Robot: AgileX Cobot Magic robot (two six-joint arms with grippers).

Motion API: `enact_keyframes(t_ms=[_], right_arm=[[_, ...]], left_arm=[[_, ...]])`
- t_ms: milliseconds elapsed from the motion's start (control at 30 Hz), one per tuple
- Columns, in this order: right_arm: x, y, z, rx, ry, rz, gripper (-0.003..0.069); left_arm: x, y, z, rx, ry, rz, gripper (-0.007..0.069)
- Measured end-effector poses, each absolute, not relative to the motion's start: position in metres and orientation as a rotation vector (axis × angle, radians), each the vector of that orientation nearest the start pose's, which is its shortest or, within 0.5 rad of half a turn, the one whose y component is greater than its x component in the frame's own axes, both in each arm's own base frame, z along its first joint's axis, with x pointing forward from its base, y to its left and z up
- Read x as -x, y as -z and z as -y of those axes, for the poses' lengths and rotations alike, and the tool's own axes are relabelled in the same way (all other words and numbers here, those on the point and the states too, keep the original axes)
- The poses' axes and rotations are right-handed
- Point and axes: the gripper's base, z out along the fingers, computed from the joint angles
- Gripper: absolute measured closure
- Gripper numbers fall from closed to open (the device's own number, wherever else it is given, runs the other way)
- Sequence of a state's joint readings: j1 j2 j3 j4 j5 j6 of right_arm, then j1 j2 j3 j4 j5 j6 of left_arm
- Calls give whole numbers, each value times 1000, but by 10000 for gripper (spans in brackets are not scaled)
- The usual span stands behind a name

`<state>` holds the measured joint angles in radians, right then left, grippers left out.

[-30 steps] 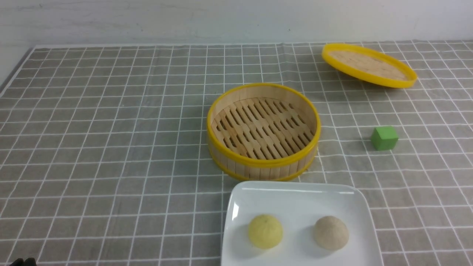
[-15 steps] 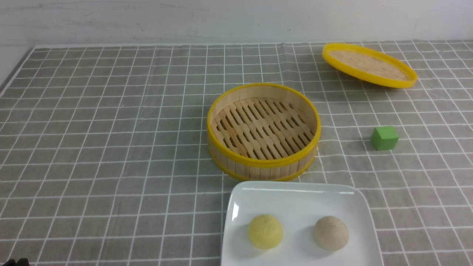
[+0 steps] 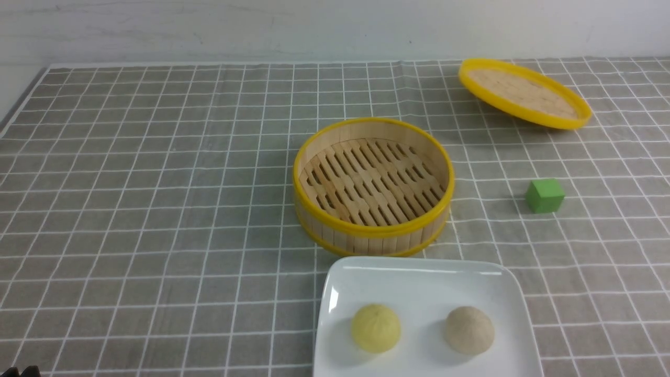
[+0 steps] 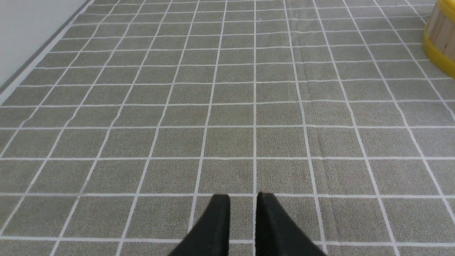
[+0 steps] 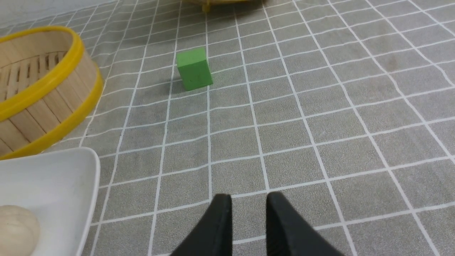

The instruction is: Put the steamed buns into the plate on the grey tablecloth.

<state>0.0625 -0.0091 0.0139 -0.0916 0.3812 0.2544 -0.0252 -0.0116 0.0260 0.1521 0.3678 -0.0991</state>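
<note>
Two steamed buns lie in the white plate [image 3: 419, 277] at the front of the grey tablecloth [image 3: 157, 183]: a pale yellow bun [image 3: 376, 328] on the left and a beige bun [image 3: 469, 330] on the right. The right wrist view catches the beige bun [image 5: 16, 225] and a plate corner [image 5: 53, 177]. My left gripper [image 4: 243, 199] hovers over bare cloth far left of the plate, open and empty. My right gripper [image 5: 249, 199] hangs over bare cloth to the right of the plate, also open and empty. Only a dark scrap of the left arm [image 3: 21, 372] shows in the front view.
An empty bamboo steamer basket [image 3: 372, 183] stands just behind the plate. Its yellow-rimmed lid [image 3: 523, 93] lies tilted at the back right. A green cube [image 3: 544, 195] sits right of the basket, ahead of my right gripper. The cloth's edge and a wall run along the far left.
The dark scrap of the left arm at the lower left corner has hardly moved in the picture. The lid's left edge has shifted very slightly right. Buns and plate have not moved.
</note>
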Motion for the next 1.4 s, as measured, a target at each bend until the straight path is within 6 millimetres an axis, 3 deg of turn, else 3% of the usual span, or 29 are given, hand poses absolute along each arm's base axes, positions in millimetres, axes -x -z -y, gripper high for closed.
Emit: enact_keyframes(t_ms=[1400], right_arm=[[-52, -175, 0, -123, -128, -1866, 456]], left_arm=[[-53, -172, -4, -29, -69, -1863, 452]])
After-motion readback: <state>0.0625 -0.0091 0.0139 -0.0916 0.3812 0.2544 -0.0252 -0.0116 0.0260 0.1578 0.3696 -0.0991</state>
